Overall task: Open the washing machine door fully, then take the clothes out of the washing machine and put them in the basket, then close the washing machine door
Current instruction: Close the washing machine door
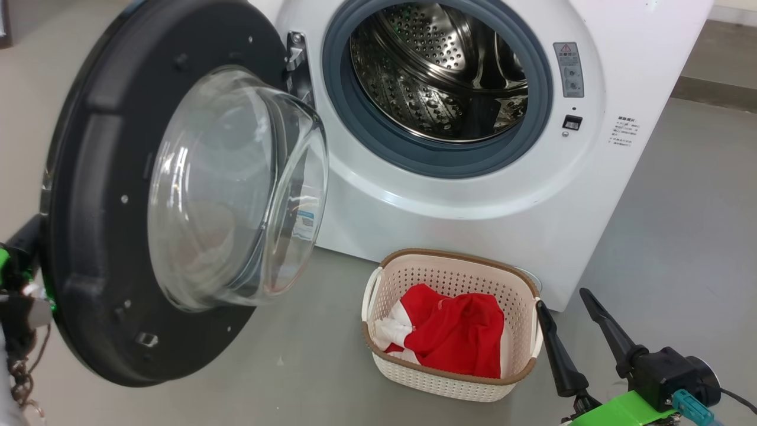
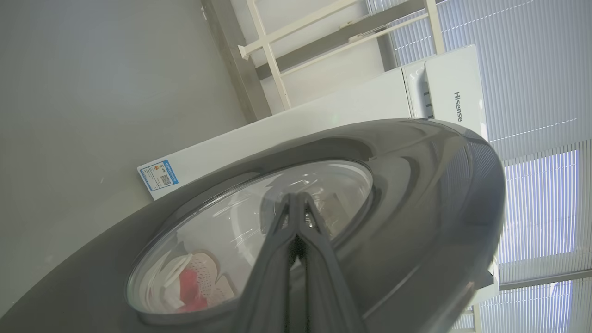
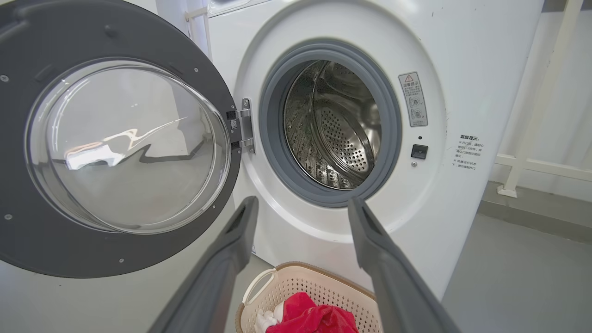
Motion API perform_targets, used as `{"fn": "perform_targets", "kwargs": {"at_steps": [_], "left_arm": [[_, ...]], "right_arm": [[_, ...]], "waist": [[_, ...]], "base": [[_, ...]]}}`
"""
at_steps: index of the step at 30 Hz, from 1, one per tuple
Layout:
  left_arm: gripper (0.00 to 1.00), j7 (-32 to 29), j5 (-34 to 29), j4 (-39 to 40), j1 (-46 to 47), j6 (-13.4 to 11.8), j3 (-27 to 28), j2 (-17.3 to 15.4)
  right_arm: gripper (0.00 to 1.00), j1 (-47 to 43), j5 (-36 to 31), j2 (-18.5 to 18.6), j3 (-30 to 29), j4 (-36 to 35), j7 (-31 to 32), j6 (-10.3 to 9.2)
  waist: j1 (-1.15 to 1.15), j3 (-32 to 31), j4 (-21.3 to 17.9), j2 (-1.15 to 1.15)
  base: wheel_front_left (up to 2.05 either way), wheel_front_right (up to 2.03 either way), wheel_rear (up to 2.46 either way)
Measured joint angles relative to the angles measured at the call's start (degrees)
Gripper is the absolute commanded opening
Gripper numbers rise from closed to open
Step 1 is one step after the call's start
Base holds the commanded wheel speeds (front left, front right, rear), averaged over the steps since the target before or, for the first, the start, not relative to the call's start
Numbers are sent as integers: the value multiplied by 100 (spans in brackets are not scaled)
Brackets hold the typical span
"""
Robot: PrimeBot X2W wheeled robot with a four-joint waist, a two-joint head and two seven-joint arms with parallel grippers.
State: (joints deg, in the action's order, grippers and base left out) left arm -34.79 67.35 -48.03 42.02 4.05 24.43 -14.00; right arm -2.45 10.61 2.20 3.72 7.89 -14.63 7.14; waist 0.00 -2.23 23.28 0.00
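The washing machine door [image 1: 89, 236], standing open at frame left, lies just ahead of the left gripper [image 2: 296, 199], whose fingers are pinched together at its outer face, while the right gripper [image 1: 560, 299] gapes wide at lower right, farther off.

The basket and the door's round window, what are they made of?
The basket looks like matte cream plastic, moulded with rows of small holes. The door's window is clear and glossy, showing reflections: probably glass, maybe clear plastic.

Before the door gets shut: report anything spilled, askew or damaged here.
Nothing stands out. The drum looks empty, the clothes lie in the upright basket, and the door hangs open, unbroken.
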Motion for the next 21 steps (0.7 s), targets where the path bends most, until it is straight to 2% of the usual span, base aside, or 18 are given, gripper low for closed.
{"fn": "perform_targets", "kwargs": {"at_steps": [6,13,21], "left_arm": [[0,-280,191,783,-408,-124,14,326],[0,-506,364,1707,-859,-516,23,767],[0,-727,672,2590,-1175,-882,9,1055]], "right_arm": [[100,1,15,1,-24,-2,0,-1],[100,2,15,0,-33,-4,0,0],[100,3,46,1,-51,-8,0,0]], "waist": [[0,13,32,0],[0,33,-5,0],[0,68,-140,0]], "base": [[0,0,0],[0,0,0],[0,0,0]]}}
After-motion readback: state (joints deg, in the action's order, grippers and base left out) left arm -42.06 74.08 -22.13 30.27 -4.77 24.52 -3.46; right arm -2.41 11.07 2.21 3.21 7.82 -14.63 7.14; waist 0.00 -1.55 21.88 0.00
